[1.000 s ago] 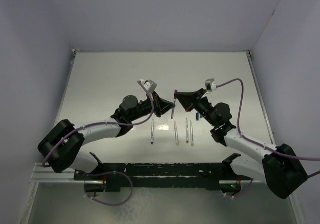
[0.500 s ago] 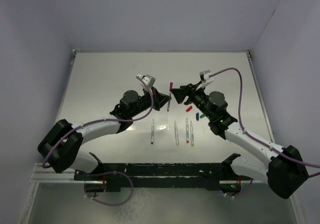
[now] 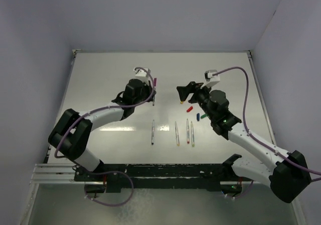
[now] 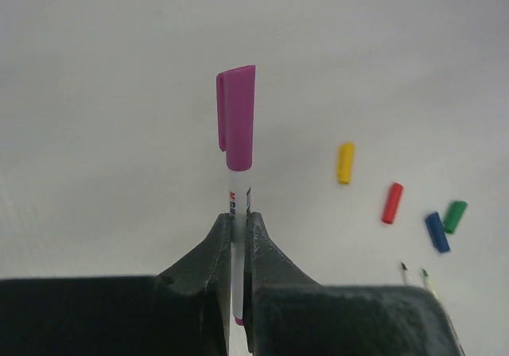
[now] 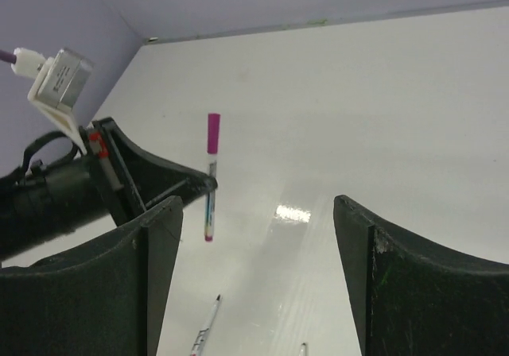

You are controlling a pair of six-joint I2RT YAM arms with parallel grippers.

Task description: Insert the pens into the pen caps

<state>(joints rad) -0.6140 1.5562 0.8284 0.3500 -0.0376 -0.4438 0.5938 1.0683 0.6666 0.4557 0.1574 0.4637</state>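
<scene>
Backed off and opened: right claw point(image 5: 256, 203), empty | left claw point(image 4: 240, 222) clenched on upright pen point(image 4: 238, 193), purple cap point(image 4: 237, 118) on | loose caps point(image 3: 190, 108) just beside right claw

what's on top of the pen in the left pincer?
A purple cap sits on the upper end of the pen, above the shut left pincer. Its tip is covered by the cap.

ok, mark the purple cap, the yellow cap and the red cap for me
purple cap point(image 4: 236, 118): left wrist view, middle of its body.
yellow cap point(image 4: 345, 163): left wrist view, middle of its length.
red cap point(image 4: 392, 203): left wrist view, middle of its length.
</scene>
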